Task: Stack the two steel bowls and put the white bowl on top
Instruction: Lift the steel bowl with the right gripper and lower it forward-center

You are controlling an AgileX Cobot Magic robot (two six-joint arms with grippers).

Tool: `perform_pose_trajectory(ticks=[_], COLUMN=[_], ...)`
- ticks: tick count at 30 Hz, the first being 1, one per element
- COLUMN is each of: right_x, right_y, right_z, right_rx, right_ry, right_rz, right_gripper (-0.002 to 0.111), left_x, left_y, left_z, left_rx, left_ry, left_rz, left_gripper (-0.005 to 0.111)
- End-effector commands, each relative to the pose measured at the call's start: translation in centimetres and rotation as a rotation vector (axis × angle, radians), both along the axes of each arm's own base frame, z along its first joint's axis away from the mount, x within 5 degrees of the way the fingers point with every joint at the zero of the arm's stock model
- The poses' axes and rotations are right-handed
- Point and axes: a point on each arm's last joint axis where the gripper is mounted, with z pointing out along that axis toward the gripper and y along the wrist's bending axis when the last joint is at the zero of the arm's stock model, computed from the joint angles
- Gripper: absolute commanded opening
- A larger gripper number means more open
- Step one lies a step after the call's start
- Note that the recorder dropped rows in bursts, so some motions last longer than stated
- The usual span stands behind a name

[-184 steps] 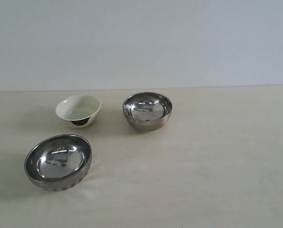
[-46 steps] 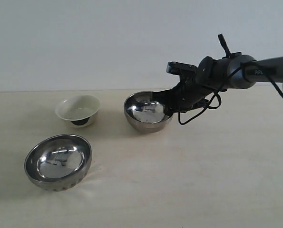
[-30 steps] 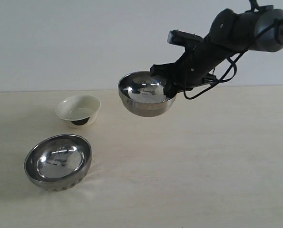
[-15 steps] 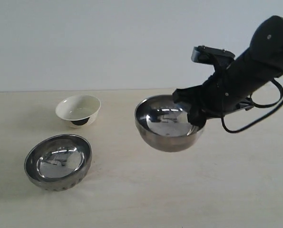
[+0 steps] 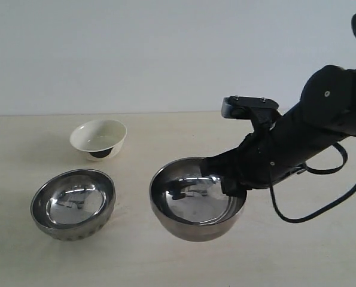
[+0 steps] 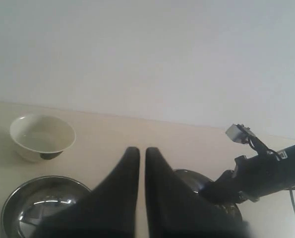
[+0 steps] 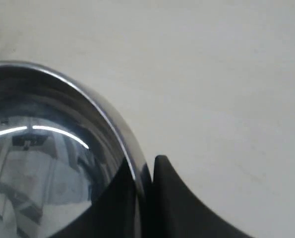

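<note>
Right hand [image 5: 233, 182]: gripped smooth bowl [image 5: 195, 203] by its rim.
Left hand [image 6: 139, 152]: closed, empty.
Change: bowl carried nearer dimpled bowl [image 5: 73, 203]; lowered beside it, not over it.

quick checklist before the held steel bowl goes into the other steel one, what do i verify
1. Grip: ok. The right fingers pinch the rim of the smooth steel bowl, one inside, one outside.
2. Receiving bowl: ok. The dimpled steel bowl stands upright and empty.
3. Alignment: not ok. The smooth steel bowl is beside the dimpled one, apart from it, not over it.
4. Height above the table: cannot tell.
5. Path: ok. The white bowl sits farther back, off the direct line.
6. Other arm: ok. The left fingers are shut and empty.
</note>
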Motion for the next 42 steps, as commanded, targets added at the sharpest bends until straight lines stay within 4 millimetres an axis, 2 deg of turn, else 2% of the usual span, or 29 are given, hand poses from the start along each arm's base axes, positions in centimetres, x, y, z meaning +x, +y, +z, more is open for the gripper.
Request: perform_pose_trajectory(ticks=[1,8,22,30,38,42], right_x=[-0.3,0.4,1.3,0.8,1.0,1.0], right_y=[1.4,2.0,2.4,4.4,4.4,4.5], right_z=[0.0,-2.8,-5.3,-5.6,-5.8,-6.7], right_rx=[0.029,0.001,0.006,0.030,0.029,0.014], right_ry=[-0.035,-0.005,0.004,-0.055,-0.068,-0.048], right_rz=[-0.015,-0.026,-0.085,-0.070,-0.078,-0.078], right_gripper=[0.000,0.000,0.000,0.000,0.000,0.000], left_x=[0.1,0.0,0.0,0.0,0.0,0.0], left_y=[-0.2,-0.3,-0.3,-0.3,-0.4,-0.4], left_z=[-0.3,-0.3,-0.3,-0.4,-0.4,-0.4], left_rx=[-0.002,-0.003,-0.003,-0.002,0.001,0.001], left_ry=[0.020,0.026,0.026,0.030,0.034,0.034], left_rz=[-0.022,-0.030,-0.030,-0.040,-0.049,-0.049], left_gripper=[0.004,0.004,0.004,0.004,0.004,0.004])
